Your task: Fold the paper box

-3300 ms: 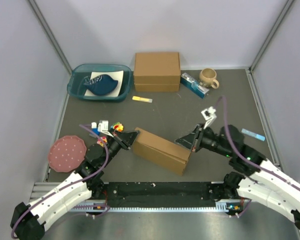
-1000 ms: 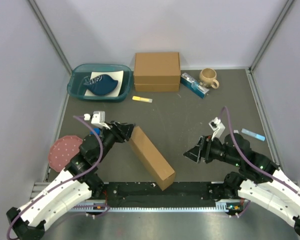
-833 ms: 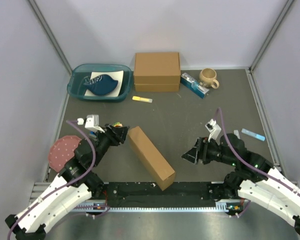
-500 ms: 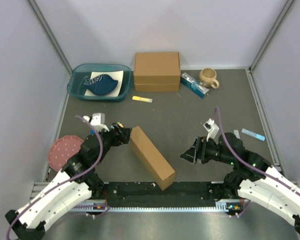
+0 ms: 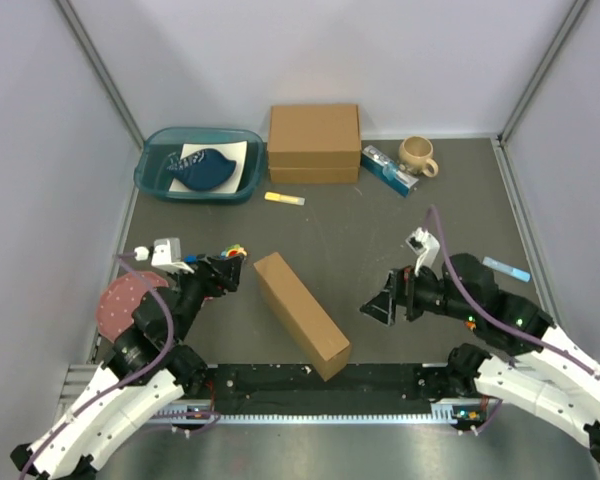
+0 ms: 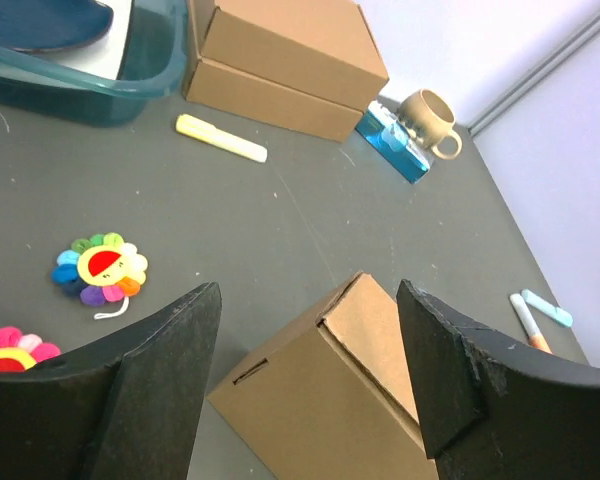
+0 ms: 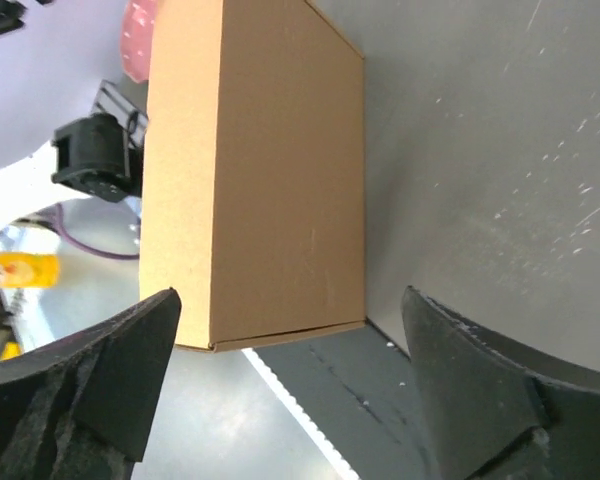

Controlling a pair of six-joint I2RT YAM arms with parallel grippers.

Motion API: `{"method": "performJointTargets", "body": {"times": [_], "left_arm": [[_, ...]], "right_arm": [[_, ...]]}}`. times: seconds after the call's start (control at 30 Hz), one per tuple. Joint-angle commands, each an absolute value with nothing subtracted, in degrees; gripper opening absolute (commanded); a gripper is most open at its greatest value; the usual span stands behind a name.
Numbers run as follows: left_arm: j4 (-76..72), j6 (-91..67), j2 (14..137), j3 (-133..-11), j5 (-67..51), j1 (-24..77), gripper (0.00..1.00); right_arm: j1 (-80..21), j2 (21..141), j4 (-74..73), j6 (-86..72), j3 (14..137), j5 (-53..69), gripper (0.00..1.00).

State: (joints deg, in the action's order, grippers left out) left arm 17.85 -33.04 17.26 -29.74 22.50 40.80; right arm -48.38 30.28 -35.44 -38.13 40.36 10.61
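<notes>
- The plain brown corrugated cardboard paper box lies closed and slanted on the dark grey counter, between the two arms.
- The left claw and right claw both gape wide, empty and clear of the box.
- Folding looks finished. The next move probably calls only for checking that the flaps sit flush.

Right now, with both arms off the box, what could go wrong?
The paper box lies askew, its near corner at the front edge of the table: a nudge from the right end effector might push it off. The open left end effector hangs too high to knock the flower toy.
</notes>
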Motion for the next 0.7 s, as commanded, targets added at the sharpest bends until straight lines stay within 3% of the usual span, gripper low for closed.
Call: {"method": "performJointTargets", "body": {"times": [0.0,0.2,0.43,0.67], "left_arm": [[22.58,-32.60,14.68,-28.39,25.49,40.69,0.77],[23.47,-35.15,14.77,-28.12,27.42,40.61,0.77],[23.99,-35.42,14.06,-28.39,28.30,40.69,0.77],[26.37,-35.42,13.01,-29.53,30.85,40.69,0.77]], "right_arm": [[-50.62,40.64,-38.92,-29.37,53.74,8.27,0.99],[-66.68,60.36,-51.84,-20.92,74.78,-7.90,0.99],[-69.43,75.56,-52.56,-15.83,81.12,-10.19,0.99],[-69.52,82.26,-51.16,-14.68,85.60,-9.14,0.99]]}}
